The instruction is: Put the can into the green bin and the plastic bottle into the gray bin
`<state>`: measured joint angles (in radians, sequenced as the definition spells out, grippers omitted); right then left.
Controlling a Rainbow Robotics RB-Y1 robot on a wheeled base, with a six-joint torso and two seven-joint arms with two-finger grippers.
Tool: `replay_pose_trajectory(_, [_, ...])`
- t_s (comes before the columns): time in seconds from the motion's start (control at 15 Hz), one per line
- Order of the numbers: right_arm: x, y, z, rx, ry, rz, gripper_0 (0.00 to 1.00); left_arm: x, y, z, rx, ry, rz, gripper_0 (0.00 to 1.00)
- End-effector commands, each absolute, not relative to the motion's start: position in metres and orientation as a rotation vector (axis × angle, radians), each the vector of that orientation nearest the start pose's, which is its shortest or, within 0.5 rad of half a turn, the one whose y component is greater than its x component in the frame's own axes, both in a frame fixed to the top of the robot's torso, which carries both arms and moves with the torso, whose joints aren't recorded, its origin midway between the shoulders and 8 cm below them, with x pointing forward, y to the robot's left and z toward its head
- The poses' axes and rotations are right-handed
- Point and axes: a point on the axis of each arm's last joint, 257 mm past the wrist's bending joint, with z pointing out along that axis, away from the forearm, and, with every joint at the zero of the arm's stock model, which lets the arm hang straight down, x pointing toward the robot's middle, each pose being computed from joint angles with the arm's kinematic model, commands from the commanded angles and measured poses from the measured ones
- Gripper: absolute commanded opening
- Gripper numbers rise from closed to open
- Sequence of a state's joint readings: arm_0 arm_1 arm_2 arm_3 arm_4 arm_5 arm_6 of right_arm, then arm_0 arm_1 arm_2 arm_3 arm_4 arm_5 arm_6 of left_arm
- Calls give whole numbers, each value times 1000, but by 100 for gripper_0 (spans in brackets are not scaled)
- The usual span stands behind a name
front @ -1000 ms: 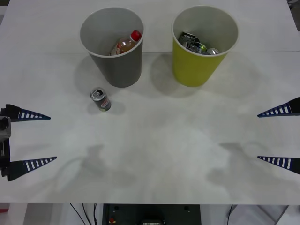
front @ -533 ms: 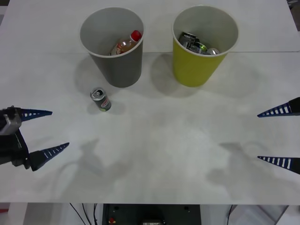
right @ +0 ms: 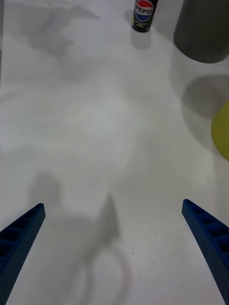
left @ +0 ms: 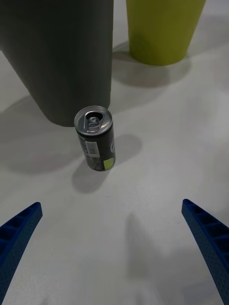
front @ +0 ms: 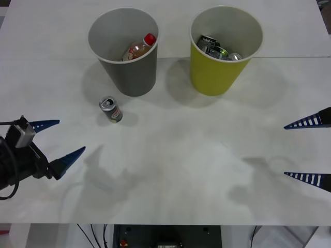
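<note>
The can point(front: 111, 109) stands upright on the white table just in front of the gray bin point(front: 132, 77); the left wrist view has the can point(left: 95, 138) close ahead, between the open fingers' lines. The plastic bottle point(front: 137, 50) leans inside the gray bin, red cap up. To the right stands the green bin point(front: 212, 77). My left gripper point(front: 70, 136) is open, low at the table's left, short of the can. My right gripper point(front: 285, 151) waits open at the right edge; its wrist view catches the can point(right: 144, 14) far off beside the gray bin point(right: 202, 33).
Several dark cans with green markings point(front: 212, 47) lie inside the green bin. The table point(front: 181, 155) is bare between the two grippers. The two bins stand side by side at the back, a gap between them.
My left gripper has swung inward and turned, its fingers now angled toward the can. The right arm, the can and the bins have not moved.
</note>
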<state>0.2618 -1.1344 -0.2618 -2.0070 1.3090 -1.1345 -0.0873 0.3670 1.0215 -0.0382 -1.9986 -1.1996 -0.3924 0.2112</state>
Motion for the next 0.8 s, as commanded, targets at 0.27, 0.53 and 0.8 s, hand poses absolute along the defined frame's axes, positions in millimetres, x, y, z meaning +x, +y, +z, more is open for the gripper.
replay_pose_trajectory(0.27, [341,-286,-167,-1634,1596,209,100,408,268,-208,706,1701,-236,100])
replay_pose_trajectory(0.53, [341,-286,-167,-1634,1596,209,100,421,265,-221,695,1653,-209,100])
replay_pose_trajectory(0.8, [341,-286,-167,-1634,1596,209,100,436,260,-235,679,1612,-228,100])
